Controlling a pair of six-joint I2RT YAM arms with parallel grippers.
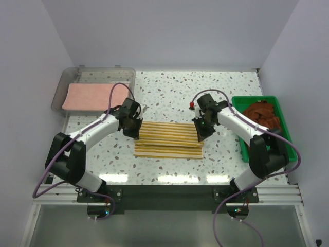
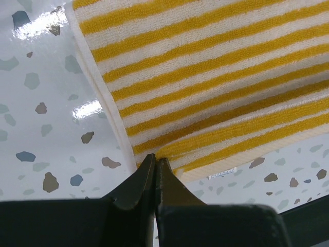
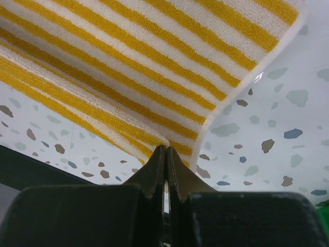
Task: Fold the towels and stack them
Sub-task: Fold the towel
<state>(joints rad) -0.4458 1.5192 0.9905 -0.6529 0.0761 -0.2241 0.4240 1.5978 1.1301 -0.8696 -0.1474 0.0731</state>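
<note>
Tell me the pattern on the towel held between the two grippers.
The towel has yellow and white stripes, clearest in the left wrist view.

Speckled terrazzo counter (image 1: 226, 92), glossy, with glare patches near the front edge. Clear grey bin (image 1: 103, 70) at far-left corner. Green plastic tray (image 1: 255, 98) along right edge, well apart from bin.

The striped towel (image 2: 216, 82) is looped terry cloth, matt and nubbly. The bench (image 2: 36, 128) is smooth, glossy, speckled stone-like. The tray (image 1: 286, 123) is shiny green plastic, the bin (image 1: 103, 74) clear plastic.
</note>
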